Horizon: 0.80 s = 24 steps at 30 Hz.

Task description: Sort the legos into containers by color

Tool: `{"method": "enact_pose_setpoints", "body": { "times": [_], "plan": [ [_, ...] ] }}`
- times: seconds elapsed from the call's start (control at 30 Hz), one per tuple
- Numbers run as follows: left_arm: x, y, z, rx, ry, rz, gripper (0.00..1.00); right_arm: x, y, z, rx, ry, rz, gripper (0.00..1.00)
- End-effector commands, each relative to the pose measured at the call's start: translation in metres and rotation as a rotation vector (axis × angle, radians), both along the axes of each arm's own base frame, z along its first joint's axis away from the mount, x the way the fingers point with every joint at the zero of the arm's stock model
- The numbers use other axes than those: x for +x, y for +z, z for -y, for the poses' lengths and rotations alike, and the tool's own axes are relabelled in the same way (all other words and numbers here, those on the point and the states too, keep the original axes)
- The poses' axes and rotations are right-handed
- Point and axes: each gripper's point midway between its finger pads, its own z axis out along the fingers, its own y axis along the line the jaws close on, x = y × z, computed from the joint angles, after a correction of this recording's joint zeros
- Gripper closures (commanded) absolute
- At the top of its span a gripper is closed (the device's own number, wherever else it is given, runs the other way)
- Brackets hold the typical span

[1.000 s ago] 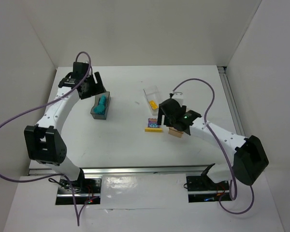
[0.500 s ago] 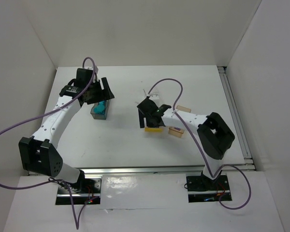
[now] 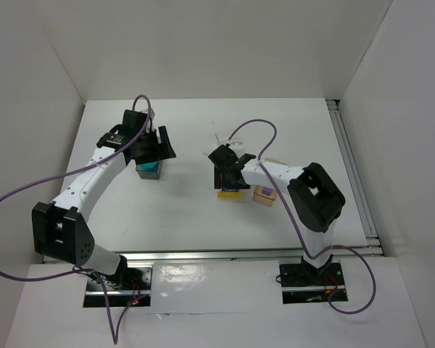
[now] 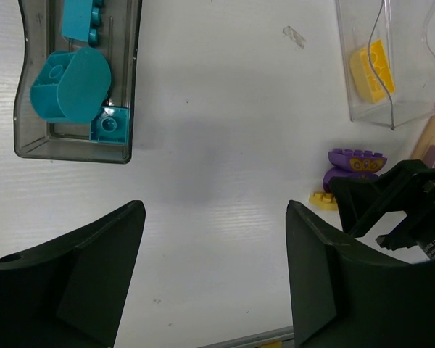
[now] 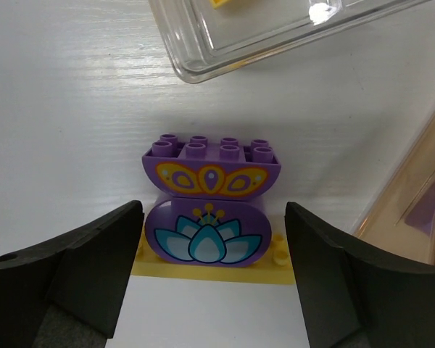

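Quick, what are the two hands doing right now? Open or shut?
Left hand: open, holding nothing.
Right hand: open around the purple bricks, not gripping them.

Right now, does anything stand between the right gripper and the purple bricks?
Nothing visible does. The right gripper, open, looks straight at the purple bricks standing on the yellow plate; its view of them is unblocked.

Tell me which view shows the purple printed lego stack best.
Right wrist: the purple lego stack fills the centre, flower prints and studs sharp, standing on the thin yellow plate. Left wrist catches it small at the right edge, partly behind the right gripper. Top external shows only a tiny patch.
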Motion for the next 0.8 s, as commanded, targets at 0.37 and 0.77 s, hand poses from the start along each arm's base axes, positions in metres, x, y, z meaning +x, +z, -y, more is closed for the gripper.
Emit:
{"method": "enact_pose_setpoints", "body": {
  "times": [0.37,0.77],
  "plan": [
    [-0.026,-0.018,0.086,-0.384,-0.29,-0.01,0.13,0.007,0.038,-0.016,0.128,-0.021,0.07,0.45],
    [-0.065,-0.03,0.133,-0.718,-0.375,0.155,0.11,0.007,0.092,-0.036,0.314,-0.028,0.131,0.45]
  ]
}}
